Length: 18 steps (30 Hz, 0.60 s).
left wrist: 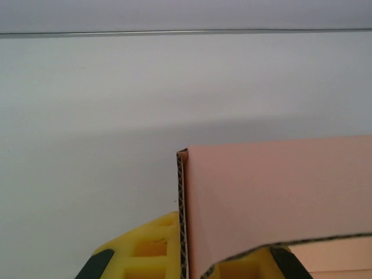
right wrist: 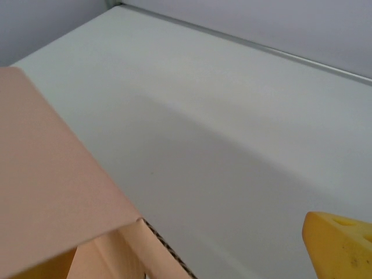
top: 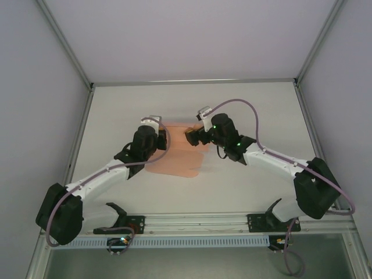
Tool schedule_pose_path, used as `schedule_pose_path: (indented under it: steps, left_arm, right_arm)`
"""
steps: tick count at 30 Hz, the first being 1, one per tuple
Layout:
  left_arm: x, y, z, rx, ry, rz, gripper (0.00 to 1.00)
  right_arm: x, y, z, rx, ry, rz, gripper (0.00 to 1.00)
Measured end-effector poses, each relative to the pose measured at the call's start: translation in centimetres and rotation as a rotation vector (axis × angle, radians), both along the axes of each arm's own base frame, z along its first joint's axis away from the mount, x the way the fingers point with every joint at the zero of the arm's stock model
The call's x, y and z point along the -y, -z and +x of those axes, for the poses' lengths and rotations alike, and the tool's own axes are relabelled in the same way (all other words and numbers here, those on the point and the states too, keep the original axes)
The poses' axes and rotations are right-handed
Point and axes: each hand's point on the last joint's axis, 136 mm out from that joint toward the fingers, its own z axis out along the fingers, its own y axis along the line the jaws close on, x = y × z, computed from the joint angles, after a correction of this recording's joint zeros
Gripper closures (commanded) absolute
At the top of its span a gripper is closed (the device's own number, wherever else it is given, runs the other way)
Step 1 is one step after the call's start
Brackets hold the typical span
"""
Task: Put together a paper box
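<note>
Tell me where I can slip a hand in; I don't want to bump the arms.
Free: the far strip of table between the paper box and the back wall, and the near strip between the box and the base rail. Crowded: the middle, where the left gripper clamps the box and the right gripper stands open.

i am watching a white table (top: 244, 192) sitting under soft, even light. pale grey walls (top: 35, 104) are closing it in on three sides. metal posts (top: 64, 40) are rising at the back corners, a thin strip (top: 192, 82) is edging the far side, and a slotted aluminium rail (top: 197, 220) is running along the near edge.
</note>
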Motion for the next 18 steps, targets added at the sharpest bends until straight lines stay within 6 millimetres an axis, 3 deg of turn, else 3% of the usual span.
schedule_pose_path:
  steps: [8,16,18]
  left_arm:
    - [-0.4,-0.2,0.1,0.011,-0.039,-0.025,1.0]
    - [-2.6,-1.2,0.1,0.036,-0.098,-0.081,1.0]
    - [-2.9,-1.8,0.1,0.051,-0.104,-0.093,1.0]
  right_arm:
    - [0.7,-0.5,0.1,0.058,0.114,-0.047,0.0]
    - [5.6,-3.8,-5.0,0.068,0.117,-0.036,0.0]
    - [6.8,-3.8,-6.0,0.057,0.125,-0.041,0.0]
